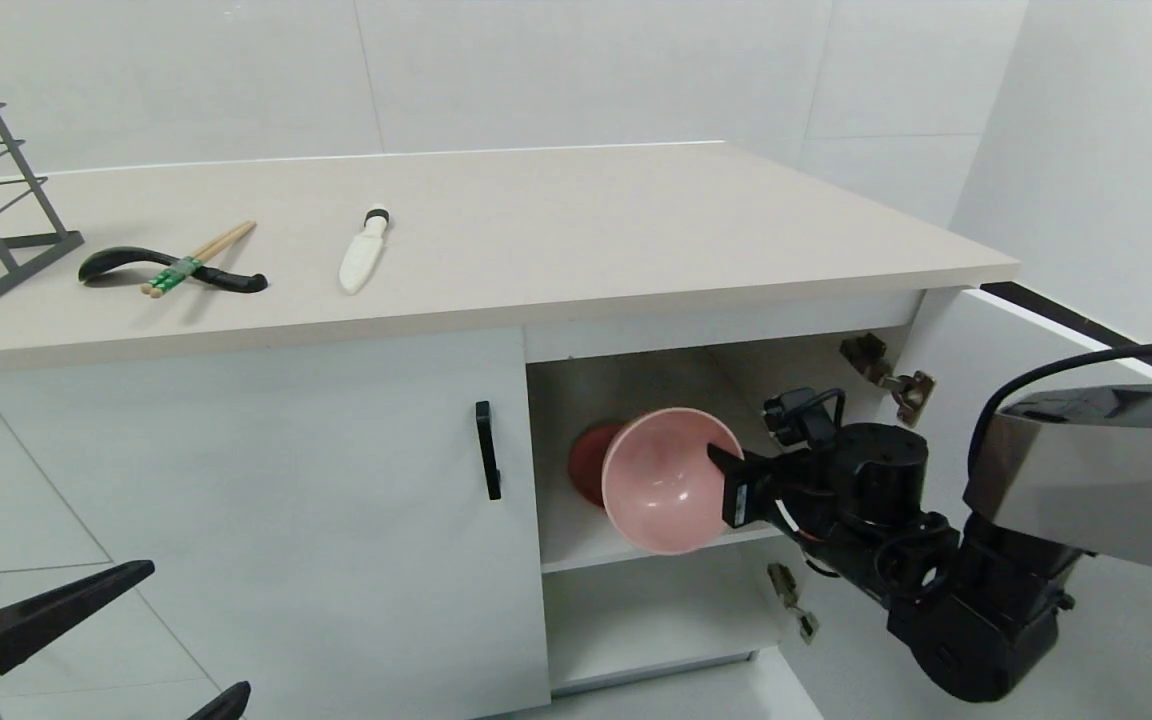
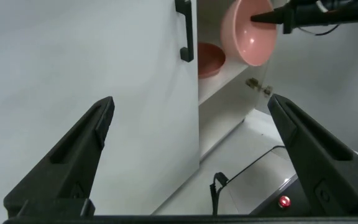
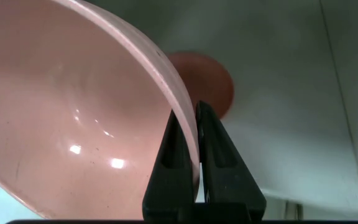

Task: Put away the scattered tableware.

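Head view, reading from the left: we find the left gripper (image 1: 198, 625) low before the closed cabinet door (image 1: 266, 520), its fingers spread wide and holding nothing, which we judge a waiting posture. On the counter (image 1: 636, 220), near its front-left corner, a black spoon (image 1: 126, 264) lies with a pair of chopsticks (image 1: 198, 260) across its handle. A white knife (image 1: 364, 252) lies apart from them, nearer the middle of the front edge. None of the three is yet stowed. Further right, the open cabinet compartment (image 1: 636, 390) holds a red bowl (image 1: 586, 465) toward the back of its shelf (image 1: 576, 545). The right gripper (image 1: 721, 462) is pinched on the rim of the pink bowl (image 1: 666, 480), which hangs tipped on its side over the shelf's front edge. We judge the rim grip chosen so the bowl can be set down beside or into the red one.
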